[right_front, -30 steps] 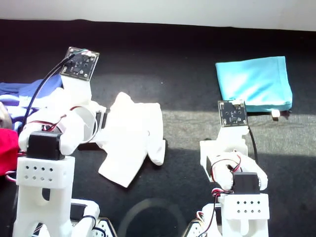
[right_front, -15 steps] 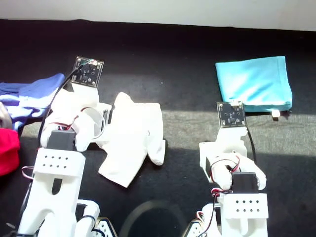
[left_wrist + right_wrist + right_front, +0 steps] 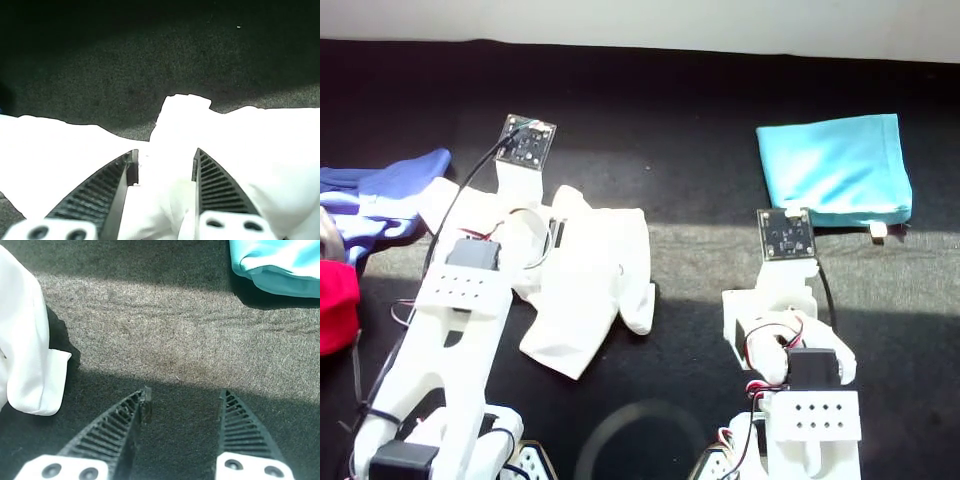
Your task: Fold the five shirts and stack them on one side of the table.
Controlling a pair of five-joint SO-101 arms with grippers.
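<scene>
Left of the middle of the desk (image 3: 700,100): white shirt (image 3: 595,280), not folded yet, bunched up and lumpy. Long way of it: from left to right.

Right over its far left edge: left claw (image 3: 164,152), half open, white cloth under and between the two fingers, nothing pinched yet. So, the nearer claw by a lot. Looks ready to go straight down and pinch that edge, with no need to slide sideways first.

Farther out: right claw (image 3: 184,391), only part open, holding nothing, low over bare desk. Well apart from the white shirt, with just a rolled sleeve end off to one side of it.

Far right on the desk: light blue shirt (image 3: 835,170), folded flat, most likely the start of the pile. Over at the left edge: dark blue shirt (image 3: 380,190) and red shirt (image 3: 335,300), both in heaps, not yet done.

Different from a moment ago: a swing of the left arm (image 3: 460,290), away from the dark blue shirt and over onto the white one. More dark blue cloth on show now. No change to the white shirt's spot or shape. Hardly any move by the right arm (image 3: 790,330).
</scene>
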